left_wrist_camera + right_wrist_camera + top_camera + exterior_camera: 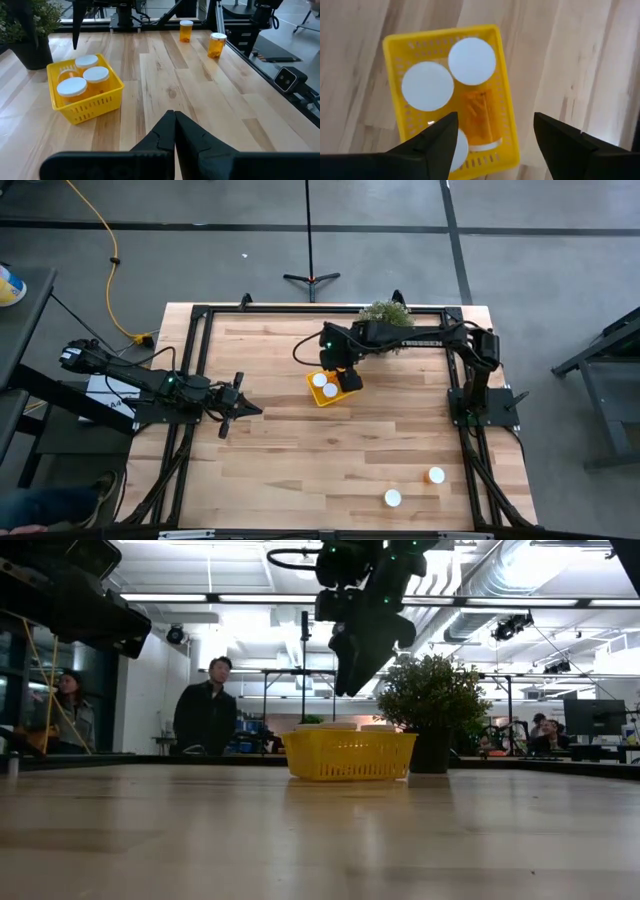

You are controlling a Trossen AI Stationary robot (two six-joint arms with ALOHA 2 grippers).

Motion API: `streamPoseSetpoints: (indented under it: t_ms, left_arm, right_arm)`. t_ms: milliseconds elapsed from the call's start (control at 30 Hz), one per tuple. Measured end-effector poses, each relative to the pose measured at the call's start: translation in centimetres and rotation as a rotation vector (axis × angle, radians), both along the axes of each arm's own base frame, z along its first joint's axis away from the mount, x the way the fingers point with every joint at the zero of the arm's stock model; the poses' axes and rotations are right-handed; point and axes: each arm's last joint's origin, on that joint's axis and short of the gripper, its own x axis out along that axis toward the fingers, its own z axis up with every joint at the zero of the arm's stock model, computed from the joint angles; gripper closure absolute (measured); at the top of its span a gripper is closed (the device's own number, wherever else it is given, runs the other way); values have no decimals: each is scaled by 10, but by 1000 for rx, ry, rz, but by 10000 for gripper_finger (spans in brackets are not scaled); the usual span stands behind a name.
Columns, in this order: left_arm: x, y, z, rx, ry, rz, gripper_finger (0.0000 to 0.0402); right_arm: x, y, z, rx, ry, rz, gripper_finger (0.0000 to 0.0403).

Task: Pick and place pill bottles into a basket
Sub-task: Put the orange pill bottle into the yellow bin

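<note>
Overhead, level and wrist views of a wooden table (300,440) with two robot arms. The right gripper (492,135) hangs above the yellow basket (322,392), its fingers spread wide and holding nothing; in the level view it (352,665) is clear of the basket's (348,756) rim. The basket stands toward the far side of the table, just beside a potted plant (432,705). In the right wrist view the basket (395,50) holds four pill bottles: two upright ones showing round white caps (471,61) (427,86), one lying on its side with its orange body (481,120) up, and one more cap (459,150) partly hidden behind a finger. From the left wrist view three white-capped bottles (86,62) (96,75) (72,87) show in the basket (92,107). Two more bottles (436,475) (393,498) stand upright on the near right part of the table, well apart from the basket; the left wrist view shows them (186,30) (217,44) close to the table's edge. The left gripper (237,408) waits over the left side of the table, its fingers (165,132) pressed together and empty. Beyond the table, people (207,708) are in the room
</note>
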Motion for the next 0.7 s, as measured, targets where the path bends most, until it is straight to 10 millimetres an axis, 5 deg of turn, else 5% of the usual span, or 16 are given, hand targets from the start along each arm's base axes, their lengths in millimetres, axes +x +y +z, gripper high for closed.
streamPoseSetpoints:
  t_ms: [533, 700]
  left_arm:
    - [0, 0, 0, 4, 1, -1, 355]
    - [0, 0, -1, 6, 8, -1, 355]
  right_arm:
    - [-4, -9, -1, 56, 8, 81, 330]
    - [-4, -11, -4, 69, 9, 103, 355]
